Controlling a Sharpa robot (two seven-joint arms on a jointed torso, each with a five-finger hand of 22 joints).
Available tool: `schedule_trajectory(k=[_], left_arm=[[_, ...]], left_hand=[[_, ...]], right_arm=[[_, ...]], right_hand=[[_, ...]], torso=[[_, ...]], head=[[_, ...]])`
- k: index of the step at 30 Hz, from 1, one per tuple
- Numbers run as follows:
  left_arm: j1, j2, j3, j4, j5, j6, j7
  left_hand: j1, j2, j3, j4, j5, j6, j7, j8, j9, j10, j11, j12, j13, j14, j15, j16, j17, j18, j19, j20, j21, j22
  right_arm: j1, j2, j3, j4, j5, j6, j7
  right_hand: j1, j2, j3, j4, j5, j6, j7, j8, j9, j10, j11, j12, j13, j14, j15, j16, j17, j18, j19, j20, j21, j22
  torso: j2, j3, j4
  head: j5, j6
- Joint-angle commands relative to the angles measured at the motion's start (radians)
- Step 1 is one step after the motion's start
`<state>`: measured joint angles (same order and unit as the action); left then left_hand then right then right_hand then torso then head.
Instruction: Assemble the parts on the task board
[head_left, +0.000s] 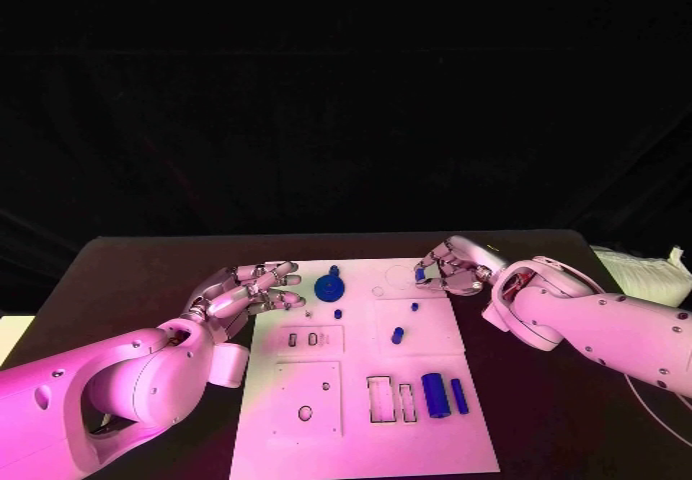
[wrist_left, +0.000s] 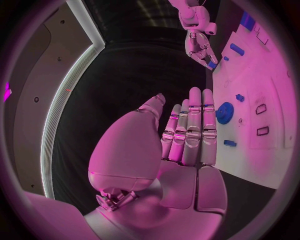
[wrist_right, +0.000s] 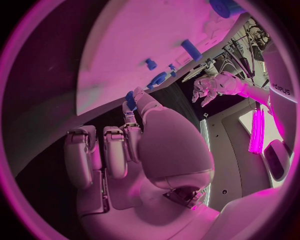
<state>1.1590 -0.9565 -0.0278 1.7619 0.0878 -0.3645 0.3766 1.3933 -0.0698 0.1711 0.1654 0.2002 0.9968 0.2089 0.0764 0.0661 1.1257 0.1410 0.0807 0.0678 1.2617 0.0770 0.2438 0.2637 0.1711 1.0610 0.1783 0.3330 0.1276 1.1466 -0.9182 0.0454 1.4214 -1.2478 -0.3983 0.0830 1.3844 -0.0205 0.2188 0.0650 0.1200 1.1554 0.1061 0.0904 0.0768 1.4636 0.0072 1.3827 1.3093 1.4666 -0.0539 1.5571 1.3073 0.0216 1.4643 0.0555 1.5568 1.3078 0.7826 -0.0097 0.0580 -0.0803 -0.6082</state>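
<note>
- My left hand (head_left: 245, 290) hovers at the board's (head_left: 433, 440) left edge, near the far corner, fingers spread, holding nothing.
- Just beside it sits one blue gear (head_left: 330, 288).
- I count two cylinders, a fat one (head_left: 434, 387) and a thin one (head_left: 459, 396), near the right edge, plus a few small pegs mid-board.
- My right hand (head_left: 450, 268) pinches a small blue peg (head_left: 420, 273) over the far right corner.
- Looks like mid-carry; next I'd need to line the peg up with its hole.

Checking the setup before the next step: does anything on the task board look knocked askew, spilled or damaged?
Nothing stands out. The task board lies flat and unbroken, with the blue gear and loose blue parts all on it. The right hand pinches a small blue part; the left hand holds nothing.
</note>
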Motion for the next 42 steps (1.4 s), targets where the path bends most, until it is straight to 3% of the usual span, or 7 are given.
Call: schedule_trajectory(k=[1, 10, 17, 21, 23, 31, 42], left_arm=[[0.001, 0.005, 0.001, -0.008, -0.002, 0.020, 0.011], [0.001, 0.011, 0.001, -0.039, 0.008, 0.020, 0.016], [0.001, 0.014, 0.001, -0.053, 0.012, 0.020, 0.019], [0.001, 0.017, 0.001, -0.058, 0.015, 0.022, 0.019], [0.001, 0.018, 0.001, -0.059, 0.015, 0.022, 0.019], [0.001, 0.018, 0.001, -0.058, 0.016, 0.022, 0.019], [0.001, 0.018, 0.001, -0.056, 0.016, 0.021, 0.016]], left_hand=[[0.001, 0.009, -0.002, -0.006, -0.004, -0.005, 0.003, -0.004, 0.000, -0.005, 0.003, -0.003, -0.001, -0.007, -0.002, -0.003, 0.002, 0.011, -0.005, 0.004, -0.005, -0.001], [0.001, 0.009, -0.002, -0.006, -0.004, -0.005, 0.003, -0.004, 0.000, -0.005, 0.003, -0.003, -0.001, -0.007, -0.002, -0.003, 0.002, 0.011, -0.005, 0.004, -0.005, -0.001], [0.001, 0.010, -0.002, -0.006, -0.003, -0.005, 0.003, -0.004, 0.000, -0.005, 0.003, -0.003, -0.001, -0.007, -0.002, -0.003, 0.002, 0.011, -0.005, 0.004, -0.005, -0.001], [0.001, 0.010, -0.002, -0.006, -0.003, -0.005, 0.003, -0.004, 0.000, -0.005, 0.003, -0.003, -0.001, -0.007, -0.002, -0.003, 0.002, 0.011, -0.005, 0.004, -0.005, -0.001], [0.001, 0.010, -0.002, -0.006, -0.003, -0.005, 0.003, -0.004, 0.000, -0.005, 0.003, -0.003, -0.001, -0.007, -0.002, -0.003, 0.002, 0.011, -0.005, 0.004, -0.005, -0.001], [0.001, 0.010, -0.002, -0.006, -0.003, -0.005, 0.003, -0.004, 0.000, -0.005, 0.003, -0.003, -0.001, -0.007, -0.002, -0.003, 0.002, 0.011, -0.005, 0.004, -0.005, -0.001], [0.001, 0.010, -0.002, -0.006, -0.003, -0.005, 0.003, -0.004, 0.000, -0.005, 0.003, -0.003, -0.001, -0.007, -0.002, -0.003, 0.002, 0.011, -0.005, 0.004, -0.005, -0.001]], right_arm=[[0.002, 0.008, 0.001, 0.050, -0.036, -0.041, -0.057], [0.003, 0.070, -0.003, 0.139, -0.128, -0.011, -0.173], [-0.001, 0.133, -0.015, 0.170, -0.246, 0.031, -0.262], [-0.013, 0.180, -0.023, 0.164, -0.291, 0.055, -0.305], [-0.022, 0.198, -0.026, 0.158, -0.310, 0.062, -0.316], [-0.049, 0.247, -0.033, 0.139, -0.348, 0.084, -0.331], [-0.059, 0.280, -0.036, 0.113, -0.356, 0.094, -0.326]], right_hand=[[0.010, 0.024, 0.004, 0.002, 0.005, 0.035, -0.027, 0.012, 0.013, 0.043, -0.007, -0.007, 0.153, 0.098, -0.010, 0.000, 0.235, -0.016, 0.095, -0.008, 0.004, 0.241], [0.006, 0.023, 0.005, 0.002, 0.001, 0.033, -0.026, 0.010, 0.013, 0.042, -0.007, -0.012, 0.150, 0.097, -0.010, -0.001, 0.231, -0.016, 0.094, -0.009, 0.003, 0.240], [-0.003, 0.020, 0.006, 0.003, -0.007, 0.029, -0.025, 0.006, 0.012, 0.039, -0.006, -0.018, 0.147, 0.096, -0.010, -0.004, 0.226, -0.016, 0.093, -0.009, 0.002, 0.238], [-0.007, 0.019, 0.006, 0.003, -0.003, 0.028, -0.024, 0.005, 0.012, 0.030, -0.006, -0.043, 0.134, 0.095, -0.010, -0.008, 0.218, -0.015, 0.091, -0.009, 0.000, 0.235], [-0.009, 0.018, 0.008, 0.002, 0.000, 0.028, -0.024, 0.004, 0.012, 0.029, -0.006, -0.046, 0.133, 0.094, -0.010, -0.009, 0.216, -0.015, 0.091, -0.009, 0.001, 0.235], [-0.011, 0.017, 0.008, 0.002, 0.002, 0.028, -0.024, 0.004, 0.012, 0.028, -0.005, -0.047, 0.132, 0.094, -0.010, -0.009, 0.216, -0.015, 0.092, -0.009, 0.001, 0.236], [-0.014, 0.014, 0.007, 0.002, 0.005, 0.028, -0.024, 0.003, 0.012, 0.029, -0.005, -0.046, 0.133, 0.094, -0.010, -0.010, 0.215, -0.015, 0.092, -0.009, 0.001, 0.237]], torso=[[-0.006, -0.0045, -0.0003], [-0.019, -0.0088, 0.0000], [-0.026, -0.0151, 0.0052], [-0.024, -0.0139, 0.0057], [-0.023, -0.0130, 0.0031], [-0.022, -0.0117, 0.0025], [-0.021, -0.0101, 0.0018]], head=[[0.004, -0.003], [0.024, -0.021], [0.029, -0.034], [0.025, -0.031], [0.030, -0.031], [0.038, -0.034], [0.061, -0.043]])
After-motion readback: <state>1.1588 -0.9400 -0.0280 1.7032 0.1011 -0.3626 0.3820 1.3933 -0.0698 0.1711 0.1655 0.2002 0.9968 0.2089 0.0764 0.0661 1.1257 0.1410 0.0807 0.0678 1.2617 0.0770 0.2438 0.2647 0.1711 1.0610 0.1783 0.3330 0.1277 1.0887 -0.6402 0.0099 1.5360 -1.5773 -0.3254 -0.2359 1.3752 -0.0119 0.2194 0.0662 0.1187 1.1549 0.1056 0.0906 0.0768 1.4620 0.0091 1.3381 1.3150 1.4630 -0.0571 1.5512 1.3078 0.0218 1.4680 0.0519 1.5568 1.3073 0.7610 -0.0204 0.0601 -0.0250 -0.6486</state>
